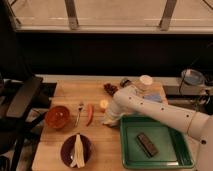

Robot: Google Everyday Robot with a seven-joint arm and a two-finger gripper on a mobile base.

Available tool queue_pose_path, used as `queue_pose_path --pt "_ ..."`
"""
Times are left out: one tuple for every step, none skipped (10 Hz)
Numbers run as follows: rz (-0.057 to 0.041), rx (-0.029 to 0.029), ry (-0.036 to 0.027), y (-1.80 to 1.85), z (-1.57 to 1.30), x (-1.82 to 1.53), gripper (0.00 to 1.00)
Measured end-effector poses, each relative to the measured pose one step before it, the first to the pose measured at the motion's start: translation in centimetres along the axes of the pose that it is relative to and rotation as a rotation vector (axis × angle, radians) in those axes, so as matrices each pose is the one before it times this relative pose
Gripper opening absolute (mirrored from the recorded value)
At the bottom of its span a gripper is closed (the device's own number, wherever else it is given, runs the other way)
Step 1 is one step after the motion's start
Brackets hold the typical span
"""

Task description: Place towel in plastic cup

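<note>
Though closed, gripper (pixel 109 120) beside green tray (pixel 122 148).

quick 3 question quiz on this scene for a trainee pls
1. True or false: the tool is low over the wooden table, just left of the green tray.
2. What lies in the green tray? A) a dark rectangular bar B) a spoon C) a mug
3. Fill in: in the picture, the red-orange bowl stands to the ____ of the fork.
Key: 1 true; 2 A; 3 left.
</note>
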Motion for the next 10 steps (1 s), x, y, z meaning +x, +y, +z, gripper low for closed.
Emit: queue_pose_path --pt "-0.00984 0.00614 -0.00291 -0.259 -1.150 -0.257 0.00" --pt "-0.02411 0.01096 -0.00232 -0.504 -1.969 -0.715 0.00" --pt "-0.02165 0.01368 -0.00196 -0.671 -2.132 -0.786 0.00" --pt "-0.01451 0.01389 0.00338 -0.607 -1.828 -0.399 0.00" --pt "-0.01215 0.02104 0.00983 -0.912 -2.329 -0.125 0.00" --pt "-0.01174 0.02211 0.01329 -1.296 -2.281 0.102 0.00" --pt "-0.00503 0.01786 0.01146 -1.316 -1.575 0.551 0.00" --pt "0.00686 0.02052 0.01888 -1.451 -1.859 1.792 0.00" --pt "0.01251 0.01009 0.01100 -0.576 -0.911 1.428 0.00" --pt "0.02386 0.00739 0.00990 -0.584 -0.682 1.943 0.00"
